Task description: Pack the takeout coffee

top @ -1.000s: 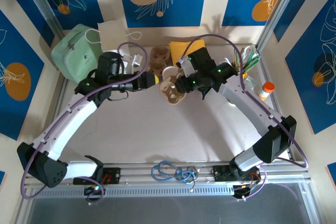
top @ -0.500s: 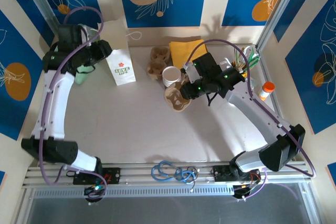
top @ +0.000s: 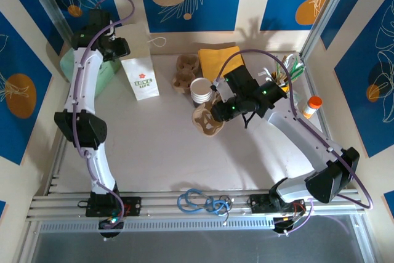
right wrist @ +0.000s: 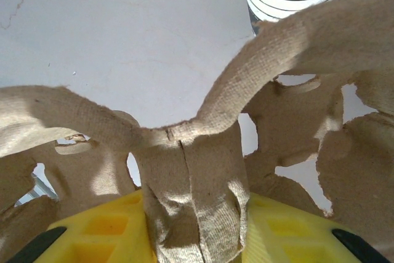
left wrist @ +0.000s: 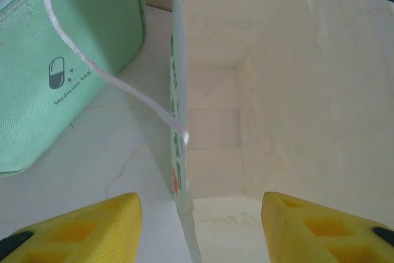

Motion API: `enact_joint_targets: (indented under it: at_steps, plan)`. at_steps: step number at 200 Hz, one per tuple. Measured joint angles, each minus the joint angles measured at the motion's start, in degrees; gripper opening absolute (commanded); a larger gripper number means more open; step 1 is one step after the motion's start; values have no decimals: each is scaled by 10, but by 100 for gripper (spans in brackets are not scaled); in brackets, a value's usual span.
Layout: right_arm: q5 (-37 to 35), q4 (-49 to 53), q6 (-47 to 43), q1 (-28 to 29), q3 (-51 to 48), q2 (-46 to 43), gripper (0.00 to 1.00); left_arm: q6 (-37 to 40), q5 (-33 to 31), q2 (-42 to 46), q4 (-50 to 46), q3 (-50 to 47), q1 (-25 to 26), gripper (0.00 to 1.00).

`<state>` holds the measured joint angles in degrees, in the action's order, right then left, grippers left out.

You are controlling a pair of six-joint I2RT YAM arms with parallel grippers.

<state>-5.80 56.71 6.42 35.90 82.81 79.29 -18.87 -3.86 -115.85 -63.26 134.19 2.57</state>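
Top view, left arm: swung off the table's [top: 154,146] middle to the far left. The left gripper [top: 118,49] now hangs over the mouth of the upright paper bag [top: 140,79].
Top view, right arm: the right gripper [top: 215,114] stays clamped on the cup carrier [top: 206,121], drawn slightly nearer, just beside the stack of cups [top: 201,89].
Left wrist view: fingers [left wrist: 74,223] apart, with the bag's wall between them; contact cannot be told. Nothing seen inside the bag. Green pouch [left wrist: 55,60] on the left.
Right wrist view: fingers [right wrist: 104,229] pinch the carrier's centre strip.
Coffee cup: in the stack on the table, beside the carrier.
Meaning: the bag is probably being readied, with the carrier in hand. Packing looks not yet begun.
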Motion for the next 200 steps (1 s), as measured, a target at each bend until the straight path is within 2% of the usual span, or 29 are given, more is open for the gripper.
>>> enact_joint_targets:
  at_steps: [27,94,130,169,200]
  plan:
    - [0,2,0,2,0,0,35,14,-13,-24,-7,22,-1,44]
    - [0,13,0,2,0,0,35,37,-27,-75,-6,70,-1,31]
    - [0,16,0,3,0,0,35,50,-41,-85,-5,74,-1,27]
    - [0,18,0,5,0,0,35,61,-48,-92,2,80,-1,8]
    - [-6,22,0,10,0,0,35,61,-41,-92,1,80,-1,0]
